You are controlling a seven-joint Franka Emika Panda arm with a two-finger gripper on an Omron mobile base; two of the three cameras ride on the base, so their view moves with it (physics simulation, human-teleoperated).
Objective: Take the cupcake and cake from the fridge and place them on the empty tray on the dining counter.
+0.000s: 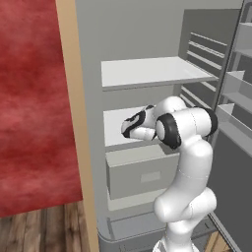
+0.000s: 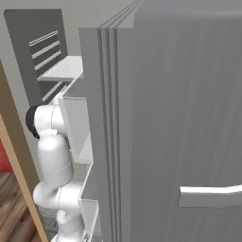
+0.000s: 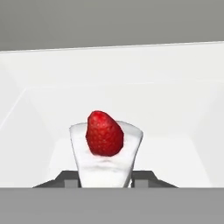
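Sitting between the pincer (image 3: 106, 178) tips: cake (image 3: 106, 153) (strawberry-topped).

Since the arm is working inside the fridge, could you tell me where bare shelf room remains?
The white upper shelf lies bare. On the middle shelf, bare white runs beside and behind the pale strawberry-topped cake slice; it is crowded where the gripper flanks it.

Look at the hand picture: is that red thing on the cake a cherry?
No. The red topping on the cake is a pointed strawberry with tiny seed dimples, not a round cherry.
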